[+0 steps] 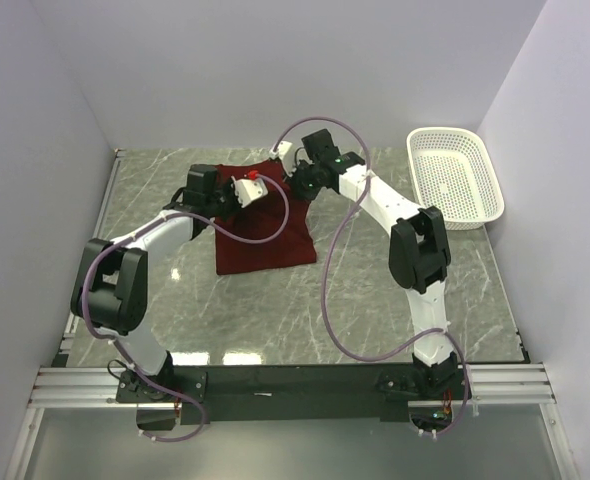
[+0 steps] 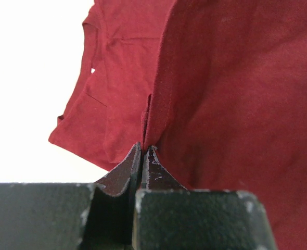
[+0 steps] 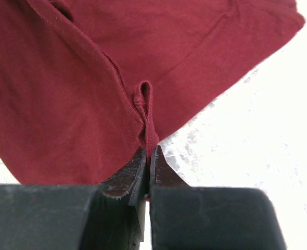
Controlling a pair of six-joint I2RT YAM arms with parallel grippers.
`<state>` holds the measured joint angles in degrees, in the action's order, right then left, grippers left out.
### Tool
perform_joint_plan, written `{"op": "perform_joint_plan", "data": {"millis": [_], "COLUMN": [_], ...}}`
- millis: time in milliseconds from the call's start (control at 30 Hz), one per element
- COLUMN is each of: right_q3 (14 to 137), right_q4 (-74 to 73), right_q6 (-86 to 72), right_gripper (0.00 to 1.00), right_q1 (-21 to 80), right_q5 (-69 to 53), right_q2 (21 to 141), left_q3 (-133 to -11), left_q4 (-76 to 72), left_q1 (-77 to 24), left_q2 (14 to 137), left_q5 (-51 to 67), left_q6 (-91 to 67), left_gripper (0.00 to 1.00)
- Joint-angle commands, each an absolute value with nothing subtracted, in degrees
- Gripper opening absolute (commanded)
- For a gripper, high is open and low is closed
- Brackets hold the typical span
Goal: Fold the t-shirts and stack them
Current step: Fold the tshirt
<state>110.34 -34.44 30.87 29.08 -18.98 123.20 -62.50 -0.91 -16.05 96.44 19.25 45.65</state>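
Maroon t-shirt (image 1: 265, 240) lies part-folded mid-table (image 1: 375, 300), toward 12 o'clock. Left gripper (image 2: 143, 150) is pinched tight on a hem fold. Right gripper (image 3: 147, 152) is pinched on an edge pleat, possibly a sleeve. White basket (image 1: 453, 178) sits at 2 o'clock.

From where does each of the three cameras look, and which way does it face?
Top external: high behind the robot, facing down onto the table; left arm and right arm show.
Left wrist: on that wrist, facing along the left gripper, shut on the t-shirt.
Right wrist: on that wrist, facing along the right gripper, shut on the t-shirt.
Shared: all three show the maroon t-shirt.
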Motion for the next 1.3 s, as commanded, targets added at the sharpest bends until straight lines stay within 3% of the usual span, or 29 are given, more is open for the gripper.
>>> {"op": "perform_joint_plan", "data": {"millis": [0,900,933,967,1000,1033,1067,1100,1133,1200,1267], "right_q3": [114.26,122.08,122.08,121.91,121.73,121.99,122.34,123.04,124.26,124.80,124.55], "right_q4": [-31.47,-31.73,-30.86,-30.85,-29.46,-28.66,-28.13,-27.69,-27.69,-26.38,-26.54], "right_q6": [29.80,29.53,28.75,28.74,27.35,26.29,25.15,23.48,22.42,18.31,17.23], "right_gripper": [0.00,0.01,0.07,0.16,0.30,0.56,0.63,0.65,0.67,0.71,0.72], "right_q1": [28.74,28.65,28.65,28.65,28.65,28.74,28.74,28.74,28.74,28.48,28.39], "right_q5": [-17.58,-15.56,-14.86,-14.07,-13.28,-11.88,-9.17,-8.18,-7.22,-3.09,-3.33], "right_q2": [123.74,130.52,130.87,130.87,131.22,131.48,131.92,132.79,133.06,133.07,131.76], "left_q3": [-65.74,-68.29,-68.55,-68.64,-68.56,-68.29,-67.86,-67.76,-68.11,-69.95,-71.45], "left_q4": [-3.87,-2.46,-2.90,-3.51,-4.47,-5.87,-7.19,-10.43,-11.59,-12.48,-12.13], "left_q1": [-15.73,-15.21,-15.21,-15.21,-15.21,-15.21,-15.21,-15.21,-15.21,-15.21,-15.12], "left_q2": [96.59,100.37,100.89,101.16,101.34,101.08,100.73,100.29,99.59,98.88,97.21], "left_q5": [20.83,19.25,18.99,18.64,17.76,16.01,14.52,12.67,8.22,3.80,0.18], "left_q6": [46.06,45.35,44.74,44.74,43.34,42.20,41.06,37.39,35.18,31.22,29.54], "left_gripper": [0.00,0.00,0.07,0.07,0.27,0.34,0.39,0.53,0.59,0.69,0.72]}}
